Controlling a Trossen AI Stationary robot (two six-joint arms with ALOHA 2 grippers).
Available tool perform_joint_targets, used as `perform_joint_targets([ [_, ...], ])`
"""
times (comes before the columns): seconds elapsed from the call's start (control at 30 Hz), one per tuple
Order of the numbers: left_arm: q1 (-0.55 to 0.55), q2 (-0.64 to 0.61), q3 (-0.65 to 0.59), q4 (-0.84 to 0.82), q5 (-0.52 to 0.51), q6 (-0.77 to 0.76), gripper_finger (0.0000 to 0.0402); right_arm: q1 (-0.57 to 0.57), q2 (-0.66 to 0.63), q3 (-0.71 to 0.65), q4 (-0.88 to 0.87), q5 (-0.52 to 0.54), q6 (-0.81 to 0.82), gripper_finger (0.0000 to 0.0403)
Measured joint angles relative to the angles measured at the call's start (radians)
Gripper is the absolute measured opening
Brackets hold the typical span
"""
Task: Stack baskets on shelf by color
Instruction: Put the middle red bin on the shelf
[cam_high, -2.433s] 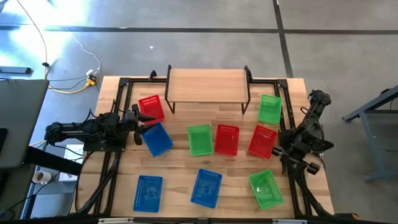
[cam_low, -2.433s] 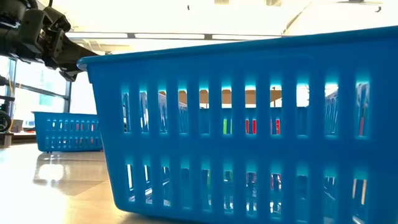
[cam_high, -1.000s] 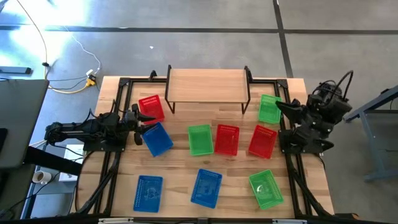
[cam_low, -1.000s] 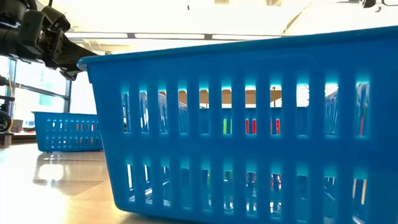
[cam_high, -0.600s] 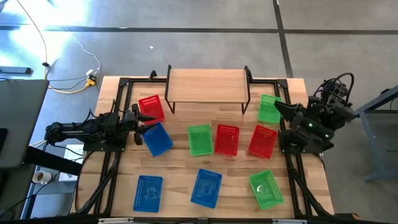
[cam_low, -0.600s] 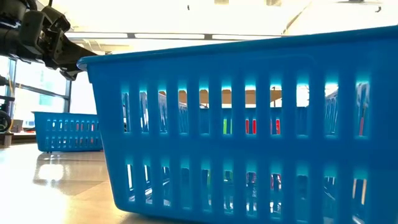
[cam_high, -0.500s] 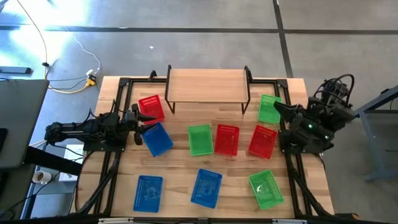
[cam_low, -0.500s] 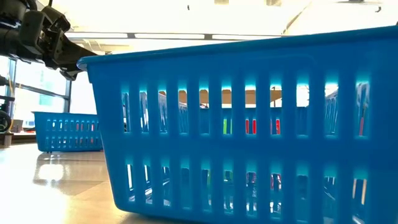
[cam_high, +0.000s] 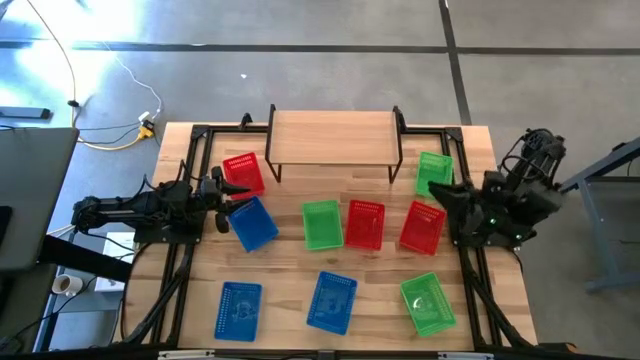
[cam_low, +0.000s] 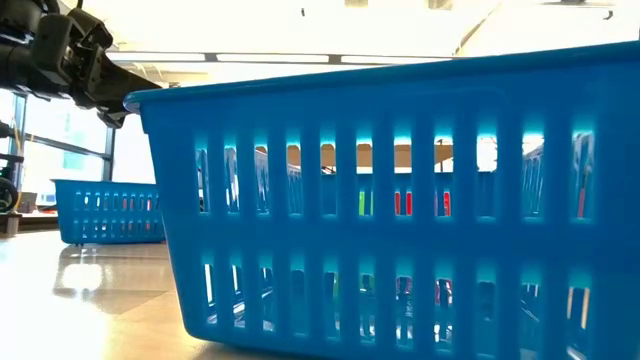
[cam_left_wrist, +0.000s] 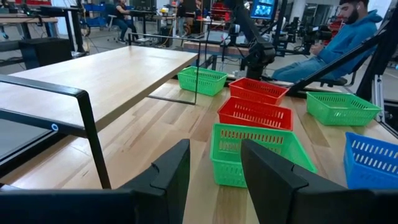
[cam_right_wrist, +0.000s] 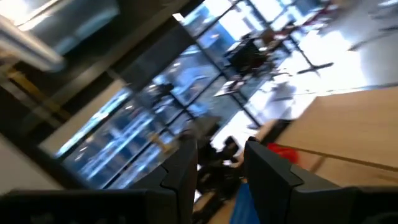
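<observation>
Nine baskets lie scattered on the wooden table. The red ones (cam_high: 243, 174) (cam_high: 365, 223) (cam_high: 422, 227), green ones (cam_high: 322, 224) (cam_high: 434, 174) (cam_high: 428, 303) and blue ones (cam_high: 253, 222) (cam_high: 239, 310) (cam_high: 332, 301) all rest on their bottoms. The shelf (cam_high: 334, 137) stands bare at the far middle. My left gripper (cam_high: 228, 195) (cam_left_wrist: 214, 168) is open at the left, level, between a red and a blue basket. My right gripper (cam_high: 440, 192) (cam_right_wrist: 221, 165) is open and raised, above the gap between the far-right green and red baskets.
Black frame rails (cam_high: 190, 250) (cam_high: 470, 270) run along both table sides. The low view is filled by a near blue basket (cam_low: 400, 200), with another (cam_low: 105, 212) behind it. A seated person (cam_left_wrist: 348, 37) shows beyond the table's right side.
My right arm has swung from over the table's right edge toward the far edge and a little toward the left. Its raised gripper has gone from beside the near-right green basket to near the right-hand red one. No basket has moved.
</observation>
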Motion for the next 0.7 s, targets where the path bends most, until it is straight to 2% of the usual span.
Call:
perform_joint_targets([
  [0.1,0.0,0.0,0.0,0.0,-0.001,0.0,0.0133,-0.072,0.044,0.0,-0.014,-0.171,0.033,0.0118],
  [0.2,0.0,0.0,0.0,0.003,-0.002,-0.004,0.0133,-0.162,0.085,0.0,-0.012,-0.264,0.036,0.0118],
  [0.4,0.0,0.0,0.0,0.028,-0.002,-0.003,0.0133,-0.318,0.11,0.0,-0.009,-0.374,0.119,0.0118],
  [0.5,0.0,0.0,0.0,0.033,-0.002,-0.001,0.0133,-0.372,0.105,0.0,-0.03,-0.384,0.175,0.0118],
  [0.7,0.0,0.0,0.0,0.031,-0.002,-0.003,0.0133,-0.46,0.064,0.0,-0.255,-0.416,0.394,0.0118],
])
